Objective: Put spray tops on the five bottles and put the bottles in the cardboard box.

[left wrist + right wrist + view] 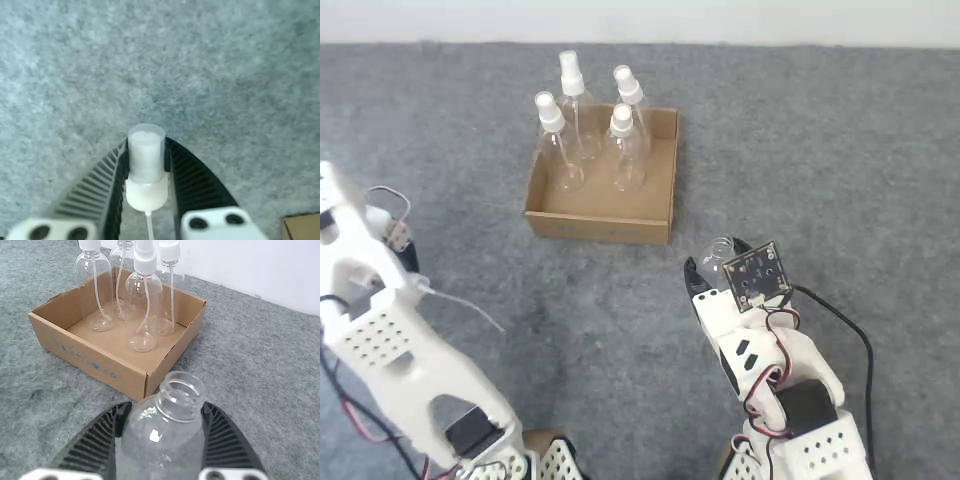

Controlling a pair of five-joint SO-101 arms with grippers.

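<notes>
Four clear bottles [625, 150] with white spray tops [621, 118] fitted stand upright inside the cardboard box [600, 224] on the grey carpeted table [840, 150]. The fifth bottle [165, 440], its neck uncapped, is clamped by the body between the jaws of the right gripper [165, 410], near the box's front corner but apart from it. The left gripper [146, 145] is closed on a loose spray top [146, 170], whose dip tube [149, 225] runs back between the fingers, above bare carpet.
</notes>
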